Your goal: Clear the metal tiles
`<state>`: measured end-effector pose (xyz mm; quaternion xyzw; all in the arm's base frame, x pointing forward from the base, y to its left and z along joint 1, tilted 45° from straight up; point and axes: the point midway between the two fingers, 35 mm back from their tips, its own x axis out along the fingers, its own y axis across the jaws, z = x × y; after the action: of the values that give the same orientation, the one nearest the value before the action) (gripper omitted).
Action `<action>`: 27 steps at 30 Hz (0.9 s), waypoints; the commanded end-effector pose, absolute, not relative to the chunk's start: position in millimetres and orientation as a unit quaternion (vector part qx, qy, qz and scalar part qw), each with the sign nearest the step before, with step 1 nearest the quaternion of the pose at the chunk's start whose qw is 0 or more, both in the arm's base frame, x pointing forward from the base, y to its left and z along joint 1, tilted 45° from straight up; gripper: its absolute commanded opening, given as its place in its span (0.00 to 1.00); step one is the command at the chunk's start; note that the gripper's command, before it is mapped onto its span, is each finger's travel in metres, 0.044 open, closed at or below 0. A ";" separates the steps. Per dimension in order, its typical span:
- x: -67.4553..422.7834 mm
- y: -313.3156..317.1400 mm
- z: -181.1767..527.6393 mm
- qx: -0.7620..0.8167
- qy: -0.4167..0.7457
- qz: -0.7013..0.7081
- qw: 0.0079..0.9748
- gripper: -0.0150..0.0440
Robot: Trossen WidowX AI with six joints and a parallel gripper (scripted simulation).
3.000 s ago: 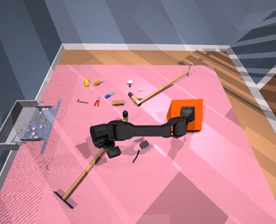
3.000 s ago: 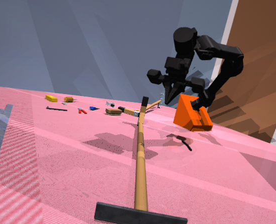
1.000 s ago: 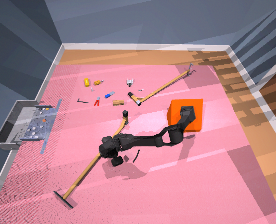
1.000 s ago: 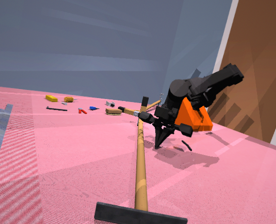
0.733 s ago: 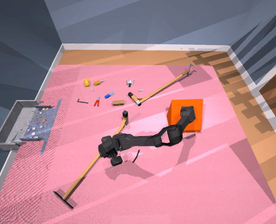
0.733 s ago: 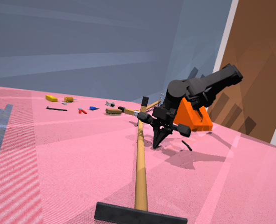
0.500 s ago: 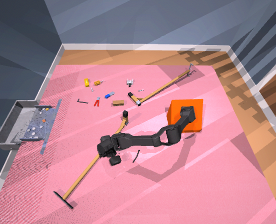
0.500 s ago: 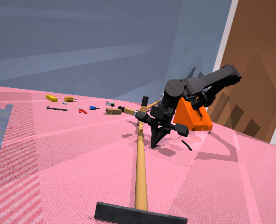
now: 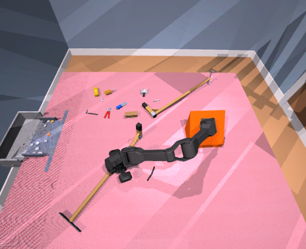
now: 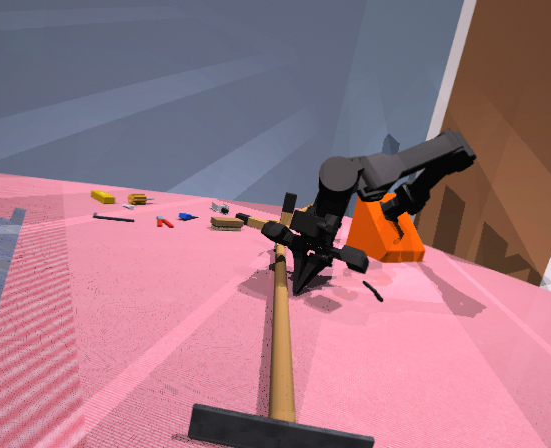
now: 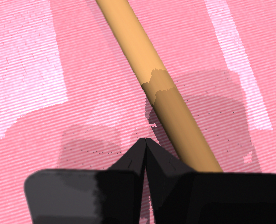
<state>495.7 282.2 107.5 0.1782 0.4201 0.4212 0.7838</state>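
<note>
End effector pressed together beside the scraper handle, gripping nothing.

The end effector (image 10: 303,287) points down at the pink bench (image 9: 209,194), its fingers meeting at a tip just beside the wooden handle of the long scraper (image 9: 94,192), not around it. The scraper lies flat on the bench, its dark blade (image 10: 277,432) at the near end and the shaft running under the arm toward a black upright end (image 9: 139,127). Well apart at the bench's left edge, the steel plate (image 9: 43,136) carries small tiles (image 9: 38,143), with the grey catch box (image 9: 9,139) at its far side. A second long-handled tool (image 9: 179,97) lies near the orange base (image 9: 206,116).
</note>
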 end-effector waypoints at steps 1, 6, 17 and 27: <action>500.5 281.1 106.7 0.177 0.418 0.424 0.784 0.25; 504.9 279.7 105.0 0.177 0.418 0.424 0.784 0.25; 514.6 276.4 100.9 0.177 0.418 0.424 0.784 0.25; 523.0 273.1 97.0 0.177 0.418 0.424 0.784 0.25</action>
<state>519.5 273.6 99.5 0.1781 0.4188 0.4218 0.7842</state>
